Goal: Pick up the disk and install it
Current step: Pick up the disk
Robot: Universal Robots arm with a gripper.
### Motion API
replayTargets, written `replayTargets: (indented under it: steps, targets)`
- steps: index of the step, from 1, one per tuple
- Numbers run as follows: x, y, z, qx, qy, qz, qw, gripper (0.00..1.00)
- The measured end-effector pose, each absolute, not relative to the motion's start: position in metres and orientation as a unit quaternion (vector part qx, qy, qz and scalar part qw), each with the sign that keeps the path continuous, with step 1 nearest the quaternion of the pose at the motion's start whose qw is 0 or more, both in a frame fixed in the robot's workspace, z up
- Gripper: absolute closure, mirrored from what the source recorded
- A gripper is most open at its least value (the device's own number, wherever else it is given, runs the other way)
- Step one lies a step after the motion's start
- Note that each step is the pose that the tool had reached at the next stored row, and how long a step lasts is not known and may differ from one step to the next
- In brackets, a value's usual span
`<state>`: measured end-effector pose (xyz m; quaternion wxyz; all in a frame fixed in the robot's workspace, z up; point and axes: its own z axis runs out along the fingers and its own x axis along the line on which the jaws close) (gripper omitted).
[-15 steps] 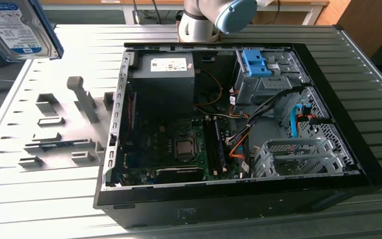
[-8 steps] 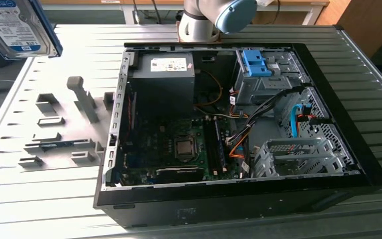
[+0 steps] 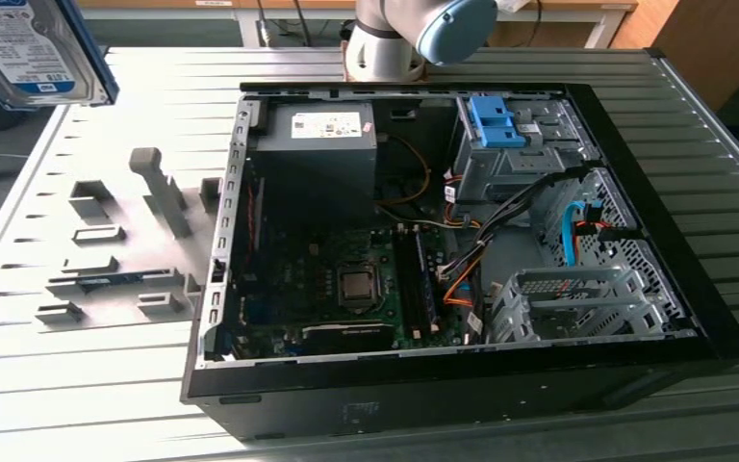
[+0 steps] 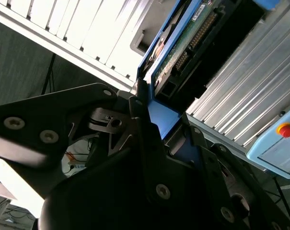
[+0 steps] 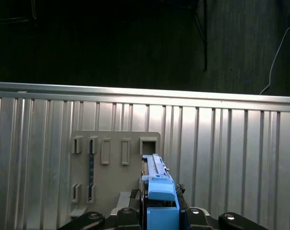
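My gripper (image 4: 165,122) has its fingers (image 4: 141,120) pinching the disk (image 3: 34,48) by its blue sides, high over the table (image 3: 88,404), away from the open computer (image 3: 714,322).

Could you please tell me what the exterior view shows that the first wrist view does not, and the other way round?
Exterior view: the open computer case with its motherboard and power-supply box, plus the labelled face of the disk. First wrist view: the gripper clamping the disk edge-on by its blue carrier. Shared: the disk, the grey fixture plate and the ribbed table.
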<state>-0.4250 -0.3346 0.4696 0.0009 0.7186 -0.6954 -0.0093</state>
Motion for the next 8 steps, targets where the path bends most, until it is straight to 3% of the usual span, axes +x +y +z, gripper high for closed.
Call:
replayTargets:
  steps: [8]
  targets:
    - [-0.4249,-0.3346,0.4766,0.719,-0.695,-0.009,0.001,0.64]
